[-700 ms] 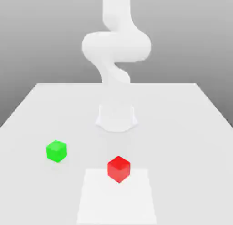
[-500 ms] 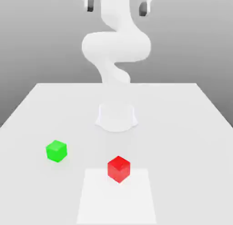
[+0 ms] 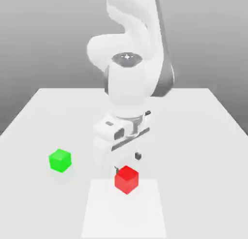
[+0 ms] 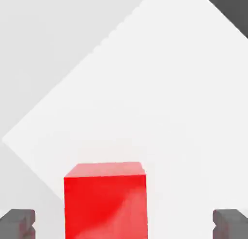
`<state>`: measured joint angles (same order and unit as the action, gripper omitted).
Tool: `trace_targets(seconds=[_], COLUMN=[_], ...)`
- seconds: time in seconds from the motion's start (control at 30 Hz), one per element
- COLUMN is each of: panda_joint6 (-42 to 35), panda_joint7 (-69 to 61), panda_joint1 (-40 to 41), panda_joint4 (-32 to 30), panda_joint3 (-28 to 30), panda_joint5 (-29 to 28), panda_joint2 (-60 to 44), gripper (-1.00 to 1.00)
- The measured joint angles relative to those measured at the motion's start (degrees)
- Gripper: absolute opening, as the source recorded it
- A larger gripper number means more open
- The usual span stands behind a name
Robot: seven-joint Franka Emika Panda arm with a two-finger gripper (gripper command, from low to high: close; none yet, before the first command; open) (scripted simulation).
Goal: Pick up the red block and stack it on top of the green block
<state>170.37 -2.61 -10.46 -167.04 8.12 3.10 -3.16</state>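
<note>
No writing or logos anywhere we can spot, both cubes are plain smooth faces. The red block (image 3: 127,179) sits flat on the table (image 3: 203,136), turned so one corner edge faces us in the exterior view, at the far edge of a paler square patch (image 3: 123,211). It's a cube, so no long axis to speak of. The claw (image 3: 127,163) hangs right above and just behind it, jaws spread wide with nothing in them; in the hand view we see the block between the two dark fingertips (image 4: 18,223). The green block (image 3: 60,160) sits well apart toward the exterior view's left.
</note>
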Motion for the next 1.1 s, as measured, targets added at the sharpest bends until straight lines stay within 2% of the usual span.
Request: trace_targets(seconds=[0.07, 0.1, 0.33, 0.43, 0.6, 1.1], panda_joint6=[3.6, 5.3, 5.5, 1.3, -7.2, -17.7], panda_joint7=[-2.3, -3.2, -3.3, -0.5, 2.8, -36.1], panda_joint1=[2.3, 3.4, 3.9, 2.5, 4.0, 23.0], panda_joint4=[0.5, 0.8, 0.8, 0.1, -1.3, -4.1], panda_joint3=[-3.0, -4.4, -4.9, -2.5, -2.1, 17.9], panda_joint5=[3.0, 4.2, 4.2, 0.4, -4.9, -22.9], panda_joint2=[-4.4, -6.3, -6.6, -1.7, 8.4, 22.4], gripper=[0.00, -1.00, -1.00, -1.00, -1.00, -1.00])
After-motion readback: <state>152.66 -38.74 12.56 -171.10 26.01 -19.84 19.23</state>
